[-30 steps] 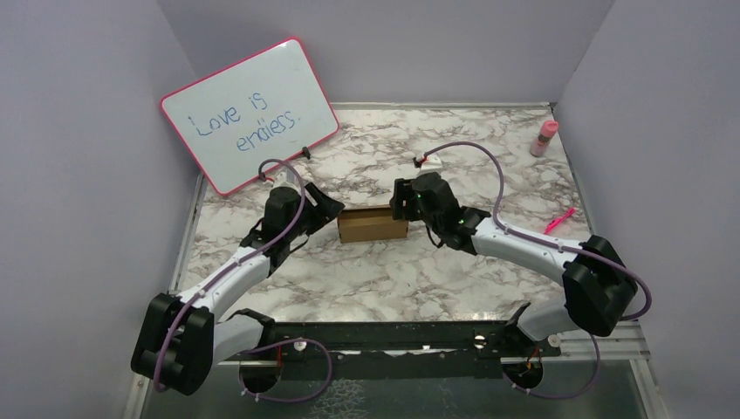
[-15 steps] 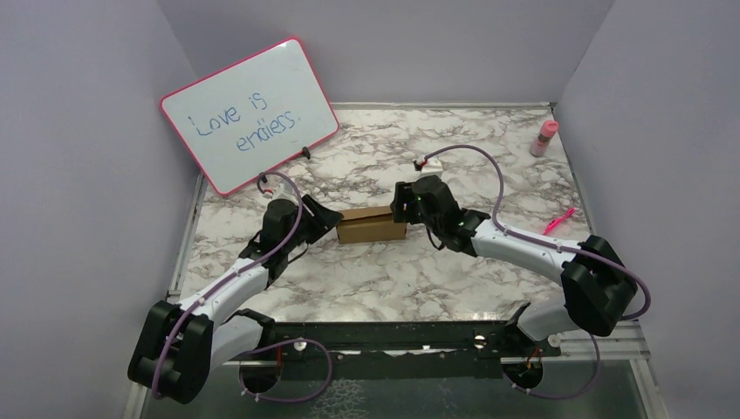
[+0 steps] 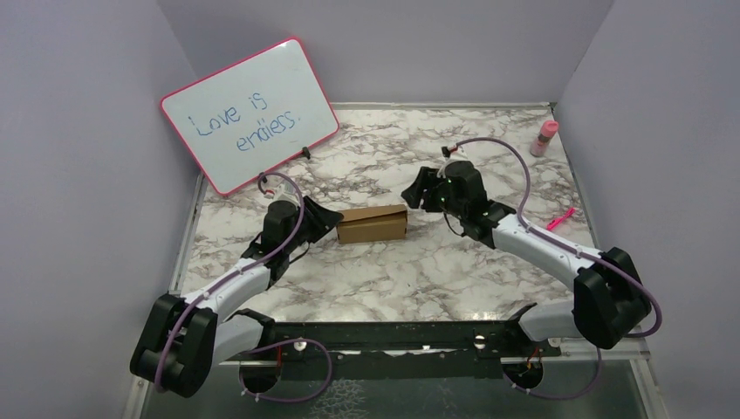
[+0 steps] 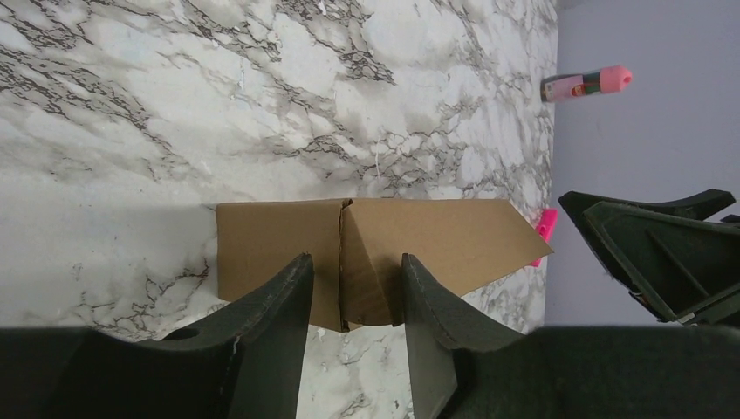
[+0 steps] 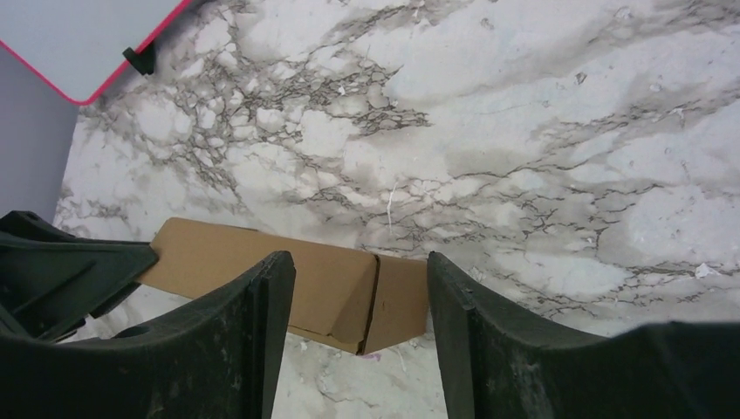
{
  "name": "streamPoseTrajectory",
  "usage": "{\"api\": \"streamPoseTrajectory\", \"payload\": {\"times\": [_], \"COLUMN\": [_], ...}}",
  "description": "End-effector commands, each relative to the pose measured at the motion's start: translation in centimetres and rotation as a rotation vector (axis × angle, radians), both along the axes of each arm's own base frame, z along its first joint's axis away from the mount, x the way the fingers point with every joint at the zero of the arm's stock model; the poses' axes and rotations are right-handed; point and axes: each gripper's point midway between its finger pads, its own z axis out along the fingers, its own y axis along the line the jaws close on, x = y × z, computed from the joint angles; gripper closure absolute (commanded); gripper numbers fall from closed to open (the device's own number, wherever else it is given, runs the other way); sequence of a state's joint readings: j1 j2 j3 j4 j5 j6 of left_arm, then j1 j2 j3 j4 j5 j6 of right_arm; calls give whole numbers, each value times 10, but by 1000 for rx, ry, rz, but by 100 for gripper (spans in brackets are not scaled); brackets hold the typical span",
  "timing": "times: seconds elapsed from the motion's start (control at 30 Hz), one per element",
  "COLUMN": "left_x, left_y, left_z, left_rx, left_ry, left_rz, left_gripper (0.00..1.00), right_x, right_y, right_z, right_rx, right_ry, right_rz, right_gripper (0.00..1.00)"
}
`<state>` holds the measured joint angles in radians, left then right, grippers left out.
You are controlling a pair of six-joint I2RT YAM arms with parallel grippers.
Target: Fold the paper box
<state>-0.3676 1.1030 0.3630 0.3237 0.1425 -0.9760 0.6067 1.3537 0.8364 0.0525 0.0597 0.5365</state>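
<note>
Two pincers flank the paper box (image 3: 373, 224), one at each short end, and neither has hold of it. The box is a small brown carton lying flat near the middle of the marbled worktop (image 3: 393, 279), with its long side running left to right across the overhead view.

The left pincer (image 3: 327, 218) sits at the box's left end. In its own wrist view the two fingers (image 4: 279, 297) stand apart, with a modest gap between them. The box lies crosswise just past their tips, and a seam across its top face falls inside that gap. The fingertips overlap the box's near edge in that view, but whether they touch the cardboard cannot be told.

The right pincer (image 3: 414, 194) is near the box's right end, a little behind it and clear of it. Its fingers (image 5: 262, 332) are spread wide. Between them, its wrist view shows that end of the box resting on the worktop, crossed by a fold line, with the left pincer's dark fingers at the box's far end.

A pink-framed whiteboard (image 3: 249, 113) leans at the back left. A pink bottle (image 3: 545, 137) stands at the back right, and a pink marker (image 3: 560, 220) lies by the right edge, all well apart from the box.
</note>
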Motion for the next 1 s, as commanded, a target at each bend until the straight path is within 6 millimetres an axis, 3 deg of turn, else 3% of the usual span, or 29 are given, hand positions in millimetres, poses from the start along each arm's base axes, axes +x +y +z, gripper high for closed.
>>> {"api": "streamPoseTrajectory", "payload": {"times": [0.0, 0.4, 0.63, 0.97], "left_x": [-17, -21, -27, -38], "left_y": [10, 13, 14, 16], "left_z": [-40, -51, -60, -72], "left_rx": [75, 103, 95, 16], "left_ry": [112, 129, 146, 203], "left_rz": [-4, -13, -10, 5], "left_gripper": [59, 59, 59, 58], "right_x": [-16, -34, -38, -56], "right_y": [10, -3, -12, -21], "right_z": [-11, -63, -91, -145], "right_rx": [106, 151, 179, 165], "right_ry": [81, 178, 232, 346], "right_rz": [89, 149, 160, 178], "right_gripper": [40, 53, 56, 64]}}
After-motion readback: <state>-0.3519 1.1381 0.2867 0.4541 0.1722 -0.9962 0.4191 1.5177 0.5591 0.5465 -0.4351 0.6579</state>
